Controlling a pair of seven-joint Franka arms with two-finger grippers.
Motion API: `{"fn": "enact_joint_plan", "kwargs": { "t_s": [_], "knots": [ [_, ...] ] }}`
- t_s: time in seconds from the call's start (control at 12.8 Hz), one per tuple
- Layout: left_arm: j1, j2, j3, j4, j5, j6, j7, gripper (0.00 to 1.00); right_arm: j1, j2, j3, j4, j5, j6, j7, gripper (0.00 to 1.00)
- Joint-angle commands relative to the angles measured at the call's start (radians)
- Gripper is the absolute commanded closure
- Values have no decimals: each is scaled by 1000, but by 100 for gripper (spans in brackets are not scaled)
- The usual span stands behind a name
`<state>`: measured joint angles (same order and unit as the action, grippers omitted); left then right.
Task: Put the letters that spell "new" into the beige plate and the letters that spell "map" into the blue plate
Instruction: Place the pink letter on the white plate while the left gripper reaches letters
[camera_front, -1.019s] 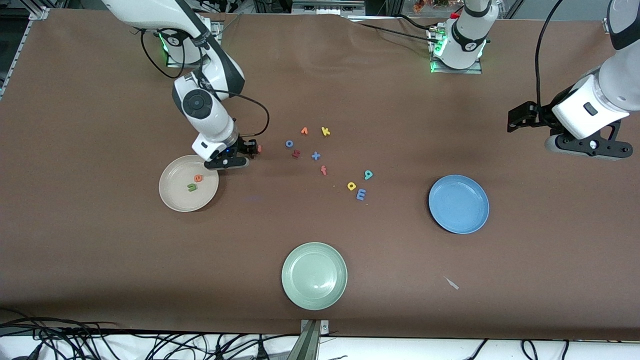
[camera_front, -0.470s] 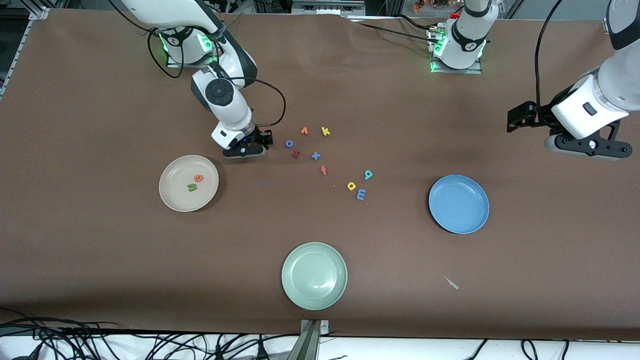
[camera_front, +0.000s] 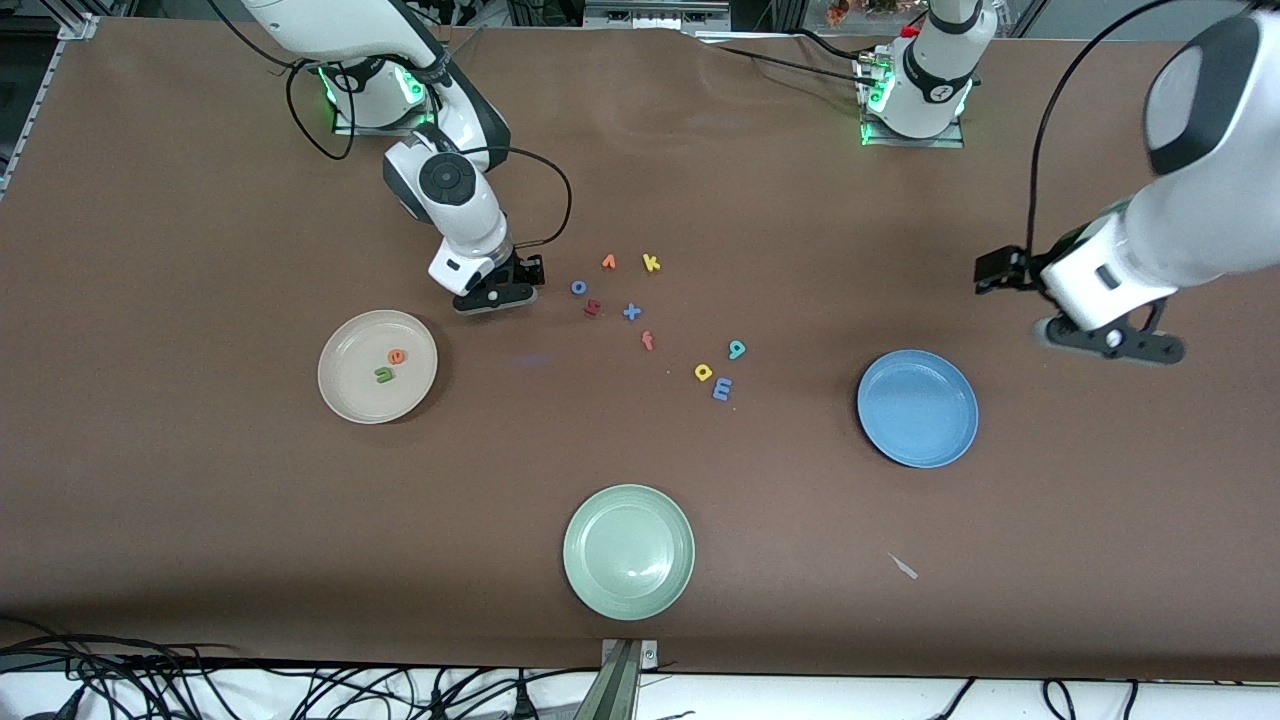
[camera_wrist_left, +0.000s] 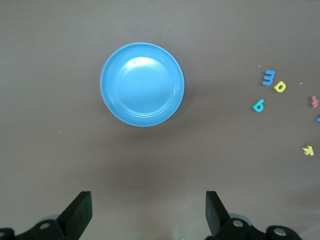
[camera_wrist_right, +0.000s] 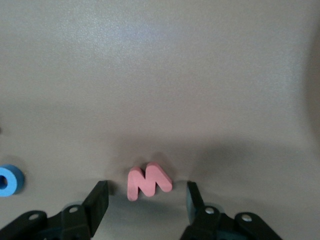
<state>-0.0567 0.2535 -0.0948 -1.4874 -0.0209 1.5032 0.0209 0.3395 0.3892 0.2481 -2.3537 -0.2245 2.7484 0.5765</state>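
1. The right gripper (camera_front: 522, 287) is low over the table between the beige plate (camera_front: 345, 395) and the loose letters. In the right wrist view its fingers (camera_wrist_right: 99, 199) stand apart on either side of the pink w (camera_wrist_right: 148, 181), which lies flat on the table; the fingers straddle it without touching it, so nothing is held
2. The green n (camera_front: 384, 374) and the orange e (camera_front: 397, 356) already lie side by side in the beige plate, so the w is the last letter missing there
3. The blue m (camera_front: 722, 389), the yellow a (camera_front: 703, 373) and the teal p (camera_front: 737, 349) sit close together on the bare table, between the middle cluster and the blue plate (camera_front: 917, 408), which holds nothing
4. The left gripper (camera_wrist_left: 148, 212) hovers near the blue plate toward the left arm's end of the table, fingers wide apart and holding nothing
5. Risk: the w is thin and flat, so if the right fingers close too high they could slide over it or flip it away
6. Risk: the w lies crooked between the fingers; an uneven squeeze may twist it out sideways toward the blue o (camera_wrist_right: 9, 180), which sits just beside it
7. Risk: a weak pinch may drop the w on the way to the beige plate, or let it land on the rim and bounce out
8. Risk: the left arm could grab a wrong letter such as the yellow k (camera_front: 651, 263), which shares its colour with the a
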Motion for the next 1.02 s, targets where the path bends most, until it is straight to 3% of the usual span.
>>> {"fn": "enact_joint_plan", "kwargs": {
  "t_s": [0.0,0.16,0.31,0.71,0.94],
  "knots": [
    [-41,114,-37,26,-13,59,21,0,-4,-1,0,-10,-41,19,13,54],
    [-96,202,-45,22,-10,205,14,0,-5,0,-3,-7,-52,19,8,71],
    [-115,259,-43,22,-8,262,11,0,-20,-25,-16,5,-53,5,-26,72],
    [-140,316,-46,22,-8,319,8,0,-177,-148,-33,103,-39,-310,-388,72],
    [-164,310,-45,24,-5,318,1,0,-182,-167,-159,145,-38,-394,-613,70]
  ]
}}
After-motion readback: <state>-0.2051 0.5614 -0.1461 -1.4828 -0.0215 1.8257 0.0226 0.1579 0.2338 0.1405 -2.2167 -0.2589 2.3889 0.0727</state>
